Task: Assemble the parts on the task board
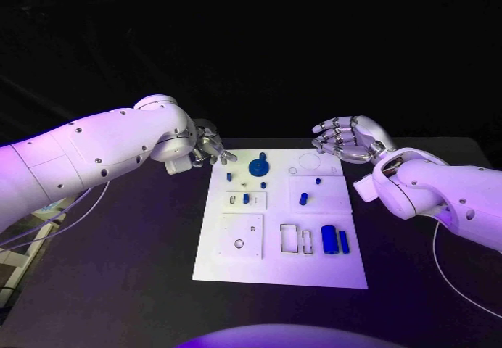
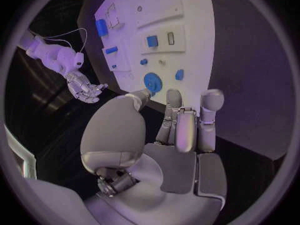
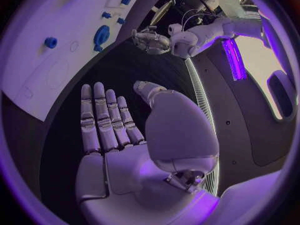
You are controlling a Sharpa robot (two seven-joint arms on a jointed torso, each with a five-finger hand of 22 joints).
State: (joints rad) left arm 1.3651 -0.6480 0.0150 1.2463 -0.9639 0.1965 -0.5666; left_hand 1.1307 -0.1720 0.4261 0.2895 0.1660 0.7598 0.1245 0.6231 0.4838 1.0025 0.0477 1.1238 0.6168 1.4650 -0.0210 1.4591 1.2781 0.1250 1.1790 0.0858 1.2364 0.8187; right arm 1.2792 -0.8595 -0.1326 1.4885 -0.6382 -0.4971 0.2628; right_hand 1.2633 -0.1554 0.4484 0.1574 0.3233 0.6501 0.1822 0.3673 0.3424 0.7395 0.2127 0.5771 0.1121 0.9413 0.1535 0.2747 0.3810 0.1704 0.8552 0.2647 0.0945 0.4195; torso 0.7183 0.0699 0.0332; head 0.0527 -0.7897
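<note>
The white task board [image 1: 281, 272] lies flat in the middle of the black table [image 1: 125, 290], its long side running away from the robot. Nearest the robot, the board's lower right area holds two blue cylinders [image 1: 335, 239] lying side by side, just beside two narrow rectangular recesses [image 1: 295, 239]. To their left sits a raised square plate [image 1: 239, 234] with a small round hole. Farther up, a small blue peg [image 1: 303, 199] stands in the right-hand panel, and another small blue piece [image 1: 246, 197] sits in the left-hand panel. Beyond these, a round blue disc [image 1: 257, 168] rests near the board's far edge, with a small blue piece [image 1: 229, 176] just to its left.

At the far left corner of the board, the left hand [image 1: 207, 151] hovers with its fingers loosely curled downward and nothing between them. In the left wrist view its fingers [image 2: 185, 127] point toward the board's edge, apart from each other, close to the blue disc.

At the far right corner, the right hand [image 1: 350, 139] is raised above the table, its fingers apart and gently bent, holding nothing. The right wrist view shows its fingers [image 3: 103, 117] stretched out side by side, off the board's edge.
</note>
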